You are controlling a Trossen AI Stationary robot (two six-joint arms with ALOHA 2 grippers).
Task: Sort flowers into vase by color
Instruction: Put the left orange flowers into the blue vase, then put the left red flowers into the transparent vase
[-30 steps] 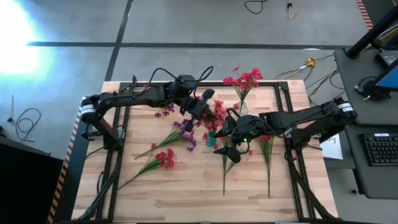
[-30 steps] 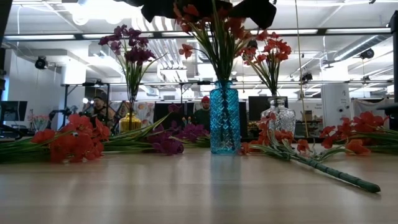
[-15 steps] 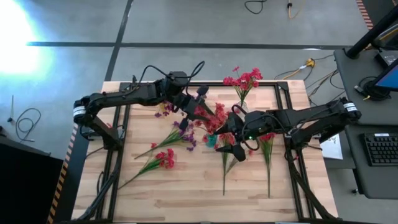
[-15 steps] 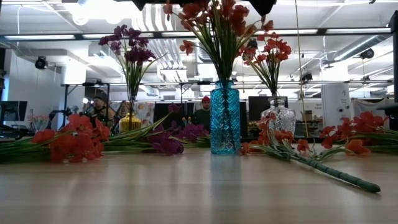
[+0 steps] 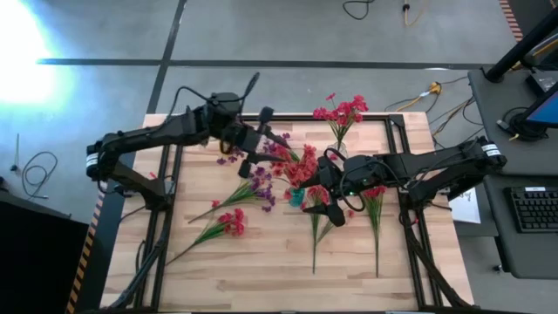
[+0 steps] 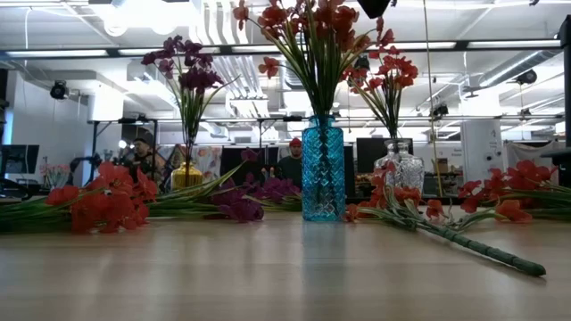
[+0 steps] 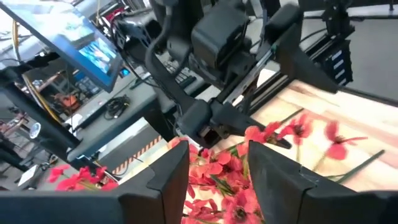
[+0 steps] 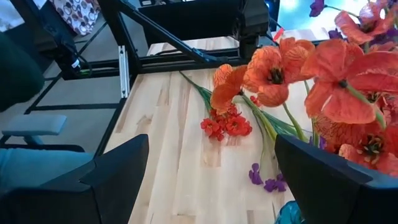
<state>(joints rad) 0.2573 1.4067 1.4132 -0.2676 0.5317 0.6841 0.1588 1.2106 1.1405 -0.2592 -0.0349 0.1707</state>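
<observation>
Step in hand: release of a red sprig (image 5: 301, 166) into the blue vase (image 6: 322, 169). Left gripper (image 5: 261, 150) is just beside the bouquet, fingers (image 7: 163, 180) parted with nothing between them in the left wrist view; red blossoms show just ahead of them. Right gripper (image 5: 324, 199) sits near the vase, jaws spread wide, empty.

Loose stems lie on the table (image 5: 261, 262) below the left gripper: a purple sprig (image 5: 248, 187) and another red one (image 5: 228, 222) farther off.

Next, I'd guess: left drops to the purple sprig, grips the stem, carries it to the yellow vase (image 6: 186, 174).
</observation>
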